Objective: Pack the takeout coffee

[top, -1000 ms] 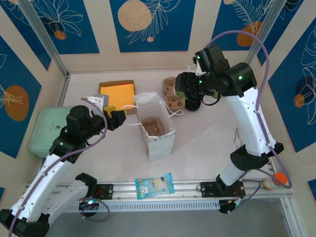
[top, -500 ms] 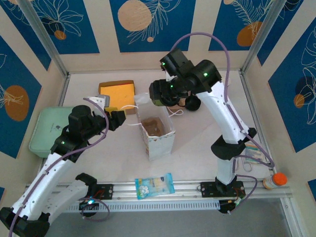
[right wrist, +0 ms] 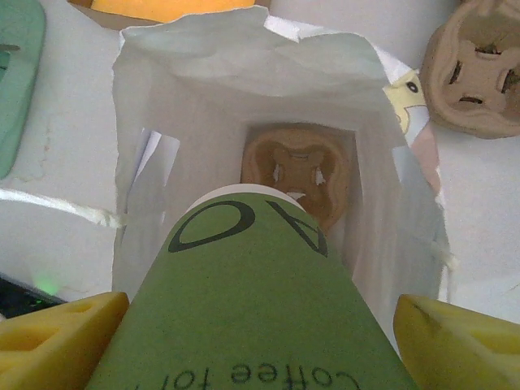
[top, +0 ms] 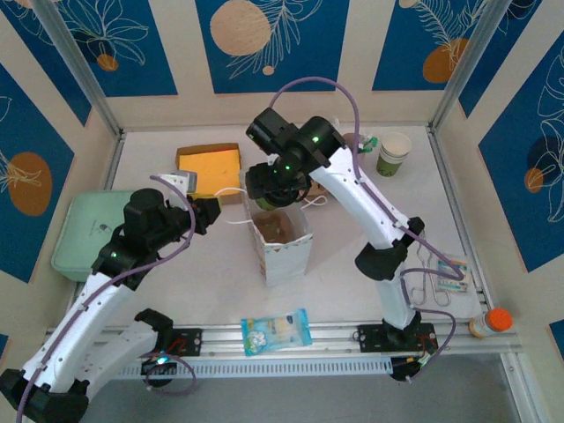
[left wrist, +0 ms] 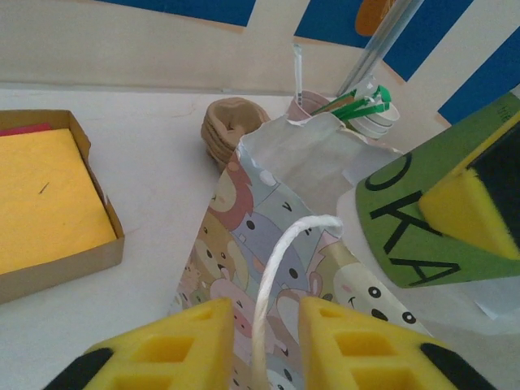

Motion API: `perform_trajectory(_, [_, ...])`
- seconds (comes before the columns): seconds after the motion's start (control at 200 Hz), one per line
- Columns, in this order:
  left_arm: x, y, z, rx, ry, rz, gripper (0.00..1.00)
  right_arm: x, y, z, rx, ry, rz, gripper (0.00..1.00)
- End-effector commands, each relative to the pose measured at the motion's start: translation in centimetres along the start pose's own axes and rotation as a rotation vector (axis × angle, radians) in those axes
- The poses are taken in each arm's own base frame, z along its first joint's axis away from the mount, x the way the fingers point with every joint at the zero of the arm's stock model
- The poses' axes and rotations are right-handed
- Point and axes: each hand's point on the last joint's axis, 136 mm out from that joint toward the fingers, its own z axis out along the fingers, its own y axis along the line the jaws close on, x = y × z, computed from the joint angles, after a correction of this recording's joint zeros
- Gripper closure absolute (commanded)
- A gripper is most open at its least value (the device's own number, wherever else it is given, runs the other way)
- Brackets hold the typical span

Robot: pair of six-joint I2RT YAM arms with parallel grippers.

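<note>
- Green coffee cup (right wrist: pixel 260 309) hangs over the bag (right wrist: pixel 244 73) mouth, mid-bench; carrier (right wrist: pixel 296 166) sits at the bag's bottom.
- R fingers (right wrist: pixel 57 337) are clamped on the cup's sides.
- L fingers (left wrist: pixel 187 341) straddle the cord handle (left wrist: pixel 272 268), gap showing, not pinching.
- Cup prob. light, thin paper, crushes easy: grip mid-wall, gently.

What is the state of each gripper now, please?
Left gripper: slightly open, fingers either side of the bag handle, not clamped.
Right gripper: closed on the green coffee cup, above the bag.
</note>
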Motion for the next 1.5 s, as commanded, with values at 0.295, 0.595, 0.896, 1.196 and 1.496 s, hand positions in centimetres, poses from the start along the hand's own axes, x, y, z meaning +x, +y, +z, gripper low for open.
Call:
perform_trajectory(0.295, [-0.3,-0.7,-0.1,0.033,-0.013,-0.009,0.88,3.3,-0.4,1.1,0.171,0.079,-0.040,0.52])
perform_trajectory(0.595, [-0.4,-0.7,-0.4,0.024,-0.015,-0.006,0.95,3.6,-1.3,2.2,0.230,0.107,-0.032,0.52])
perform_trajectory(0.896, [-0.4,-0.7,-0.6,0.026,-0.019,-0.003,1.00,3.3,-3.1,1.6,0.264,0.094,-0.005,0.53])
perform_trajectory(1.196, [-0.5,-0.8,-0.6,0.029,-0.023,-0.008,1.00,4.1,-1.9,2.0,0.242,0.120,-0.036,0.53])
perform_trajectory(1.496, [-0.7,-0.7,-0.8,0.020,-0.031,-0.003,1.00,4.7,-2.8,2.7,0.286,0.153,-0.031,0.53])
